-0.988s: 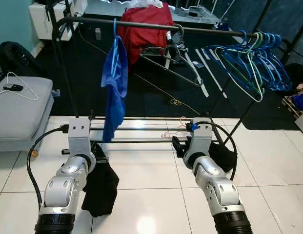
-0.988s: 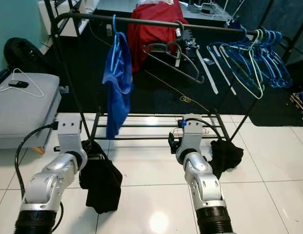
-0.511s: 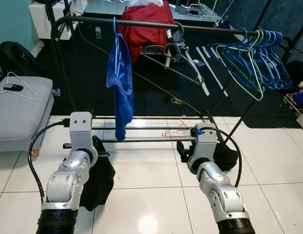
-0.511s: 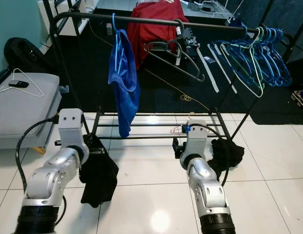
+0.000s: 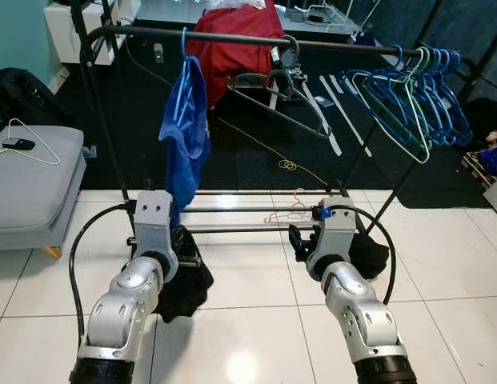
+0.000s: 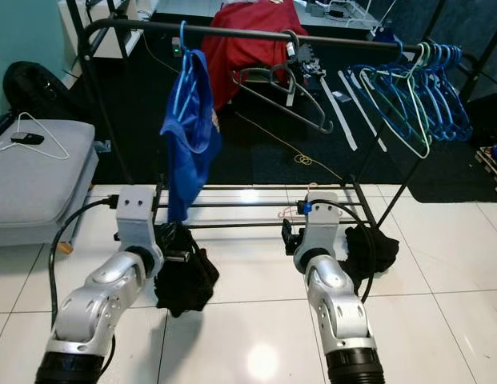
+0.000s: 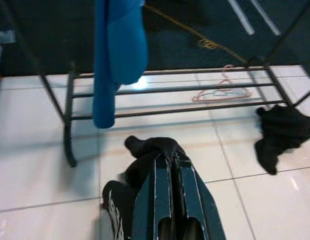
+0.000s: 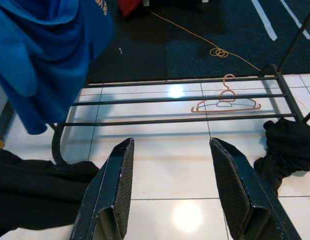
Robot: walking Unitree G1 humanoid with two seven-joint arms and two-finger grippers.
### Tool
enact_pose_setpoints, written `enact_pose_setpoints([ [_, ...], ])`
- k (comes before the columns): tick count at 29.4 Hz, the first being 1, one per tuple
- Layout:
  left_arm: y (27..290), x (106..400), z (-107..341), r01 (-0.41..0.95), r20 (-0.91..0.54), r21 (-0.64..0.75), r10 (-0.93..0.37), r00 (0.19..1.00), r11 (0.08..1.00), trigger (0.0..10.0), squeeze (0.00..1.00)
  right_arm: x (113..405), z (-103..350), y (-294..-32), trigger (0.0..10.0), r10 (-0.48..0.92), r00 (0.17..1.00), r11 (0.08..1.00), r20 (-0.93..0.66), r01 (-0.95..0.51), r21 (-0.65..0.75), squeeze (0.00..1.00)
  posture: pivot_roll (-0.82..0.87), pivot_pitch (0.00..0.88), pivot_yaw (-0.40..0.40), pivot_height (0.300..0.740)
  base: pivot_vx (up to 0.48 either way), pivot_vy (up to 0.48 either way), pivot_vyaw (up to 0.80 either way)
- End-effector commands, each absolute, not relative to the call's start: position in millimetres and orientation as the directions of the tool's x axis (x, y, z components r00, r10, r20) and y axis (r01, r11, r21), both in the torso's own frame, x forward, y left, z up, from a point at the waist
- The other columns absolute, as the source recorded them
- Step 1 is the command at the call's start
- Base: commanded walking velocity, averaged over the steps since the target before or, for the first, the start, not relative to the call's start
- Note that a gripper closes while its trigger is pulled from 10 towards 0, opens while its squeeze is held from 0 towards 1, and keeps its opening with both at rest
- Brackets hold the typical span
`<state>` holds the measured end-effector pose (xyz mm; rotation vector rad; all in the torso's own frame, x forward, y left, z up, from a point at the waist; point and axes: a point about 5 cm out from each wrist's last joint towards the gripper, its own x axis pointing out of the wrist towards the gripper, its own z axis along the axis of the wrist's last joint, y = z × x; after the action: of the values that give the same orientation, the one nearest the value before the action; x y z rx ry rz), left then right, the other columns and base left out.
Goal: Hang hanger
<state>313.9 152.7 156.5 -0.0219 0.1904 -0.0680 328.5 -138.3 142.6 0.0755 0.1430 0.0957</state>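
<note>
Hanger (image 5: 184, 64), light blue, hooked on the clothes rack (image 5: 232, 38) rail near its left end, carrying a blue garment (image 5: 186, 128). Left gripper (image 7: 170, 165) below the rail, fingers clamped together on a black cloth (image 6: 184, 272). Right gripper (image 8: 172, 190) before the rack's lower bars, fingers spread apart, holding nothing.

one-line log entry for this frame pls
left gripper: shut on black garment | right gripper: open, nothing held | blue garment on blue hanger: on black metal rail | pink hanger: on floor under rack
</note>
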Motion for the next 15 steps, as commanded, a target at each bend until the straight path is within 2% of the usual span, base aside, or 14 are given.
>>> enact_pose_setpoints([
  [1,157.6,312.3,150.1,0.027,-0.218,-0.045,-0.036,0.975,0.999,10.0,0.0,326.6,142.3,-137.3,10.0,0.108,0.984,0.992,-0.144,-0.097,0.086,0.0,-0.05,0.206,-0.084,0.74,0.0,0.0,0.0],
  [15,158.8,312.5,151.3,0.015,-0.204,-0.042,-0.024,0.979,0.999,10.0,0.0,323.9,138.7,-138.0,10.0,0.115,0.982,0.992,-0.151,-0.106,0.071,0.0,-0.05,0.197,-0.083,0.74,0.0,0.0,0.0],
])
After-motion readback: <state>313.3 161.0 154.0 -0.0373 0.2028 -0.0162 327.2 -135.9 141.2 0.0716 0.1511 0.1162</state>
